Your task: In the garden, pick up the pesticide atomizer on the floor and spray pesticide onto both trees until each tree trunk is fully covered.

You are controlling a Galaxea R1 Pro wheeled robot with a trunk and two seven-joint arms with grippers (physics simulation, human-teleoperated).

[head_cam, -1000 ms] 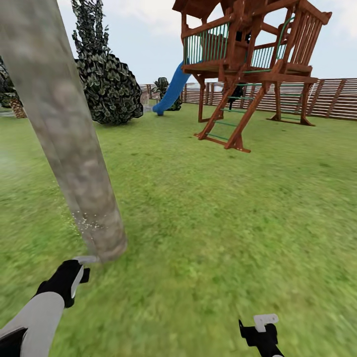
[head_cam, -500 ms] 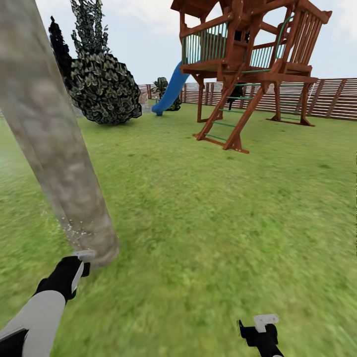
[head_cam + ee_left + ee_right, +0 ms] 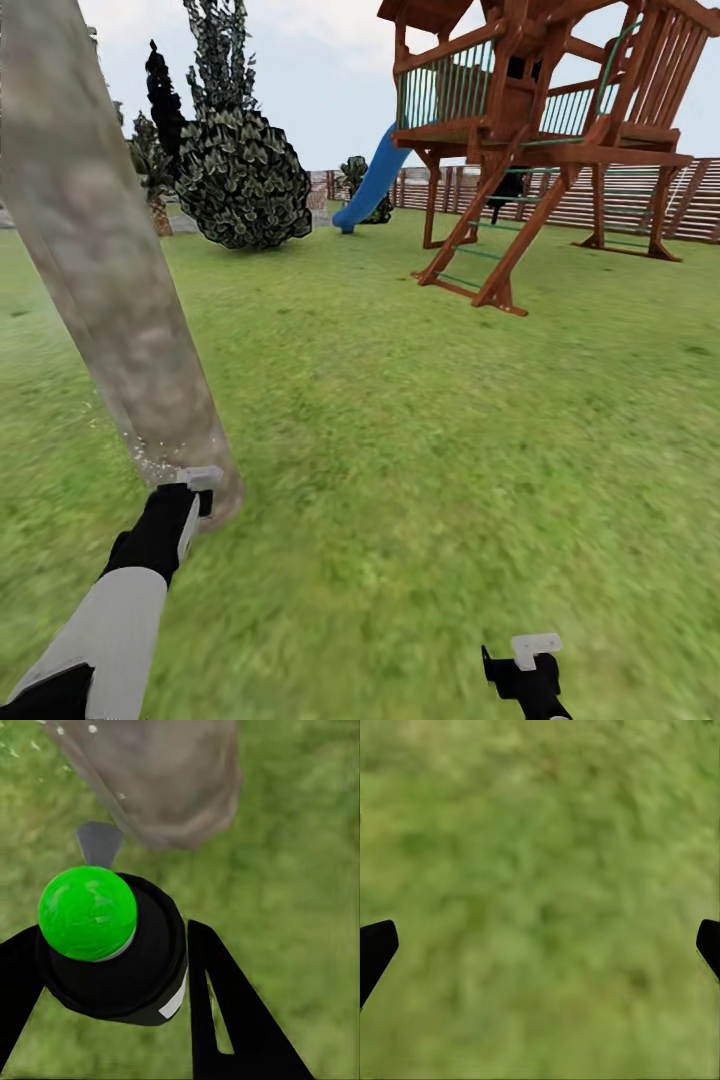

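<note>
Green grass lawn [image 3: 450, 450] takes up most of the frame. A mottled grey-tan tree trunk [image 3: 110, 290] leans up the left side, whitish specks of pesticide [image 3: 150, 462] at its base. The left gripper [image 3: 112, 967] is clamped around a black atomizer with a green ball top [image 3: 88, 913], lower left, just beside the trunk. The right gripper [image 3: 540, 945], bottom right, gapes wide, empty.

Your atomizer [image 3: 112, 960] matt black plastic with a glossy green cap, tree trunk [image 3: 110, 290] mottled, rough grey-tan bark, playhouse [image 3: 540, 110] reddish-brown wood, slide [image 3: 372, 185] smooth blue plastic.
</note>
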